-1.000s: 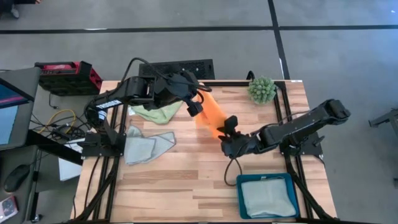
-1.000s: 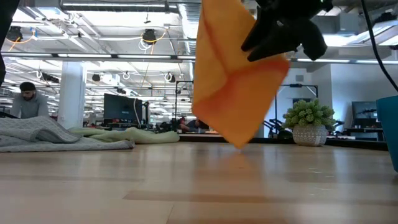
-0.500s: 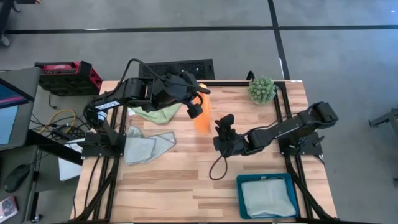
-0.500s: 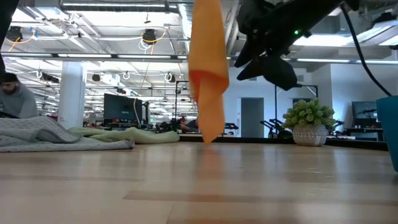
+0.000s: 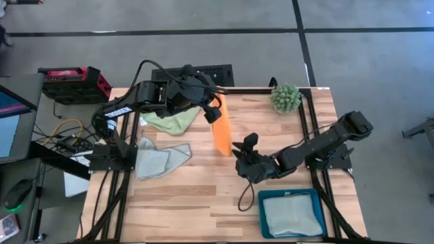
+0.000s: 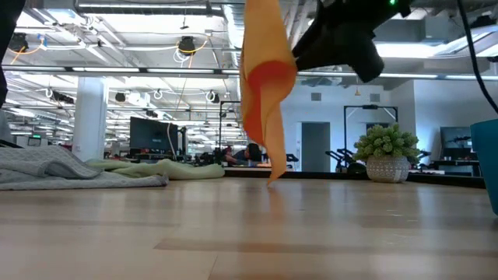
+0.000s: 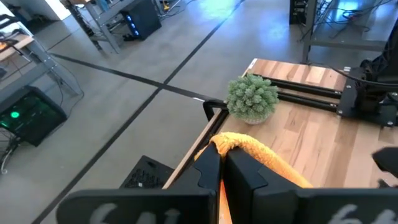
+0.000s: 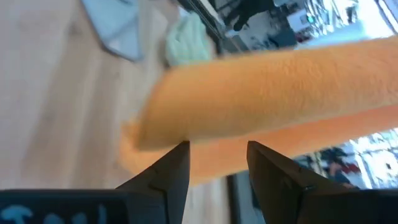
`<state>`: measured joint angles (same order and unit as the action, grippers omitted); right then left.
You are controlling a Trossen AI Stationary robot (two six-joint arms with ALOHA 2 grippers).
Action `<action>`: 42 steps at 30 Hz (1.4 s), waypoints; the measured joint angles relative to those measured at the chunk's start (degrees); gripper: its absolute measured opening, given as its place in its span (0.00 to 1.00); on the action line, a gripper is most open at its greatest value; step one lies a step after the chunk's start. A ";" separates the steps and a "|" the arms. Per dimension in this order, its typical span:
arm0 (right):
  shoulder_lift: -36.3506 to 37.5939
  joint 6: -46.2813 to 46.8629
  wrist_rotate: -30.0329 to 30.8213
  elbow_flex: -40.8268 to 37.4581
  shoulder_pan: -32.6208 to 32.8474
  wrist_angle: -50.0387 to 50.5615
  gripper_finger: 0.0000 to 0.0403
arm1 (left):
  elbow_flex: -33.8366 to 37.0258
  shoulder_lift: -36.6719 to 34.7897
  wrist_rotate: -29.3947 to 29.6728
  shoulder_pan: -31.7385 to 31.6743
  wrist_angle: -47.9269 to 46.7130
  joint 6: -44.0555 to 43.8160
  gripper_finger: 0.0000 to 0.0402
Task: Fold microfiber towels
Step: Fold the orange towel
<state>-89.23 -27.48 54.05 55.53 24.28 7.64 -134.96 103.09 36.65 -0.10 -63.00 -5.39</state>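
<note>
orange towel: released by right hand, now hanging narrow from left hand alone
right hand: let go, still part open beside the towel

In the low view the hanging orange microfiber towel runs off the top edge, so the grip on it is out of sight there. The rigid teal rectangular tray is cut by the right edge. In the right wrist view the orange towel is blurred and spills past the edge.
</note>
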 joint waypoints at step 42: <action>-10.84 -9.01 18.90 0.02 -3.04 -14.23 0.40 | 0.00 0.00 -0.36 2.84 3.39 -4.80 0.00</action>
<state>-100.07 -36.49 72.95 55.55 21.23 -6.58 -134.96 103.09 36.29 2.74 -59.61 -10.19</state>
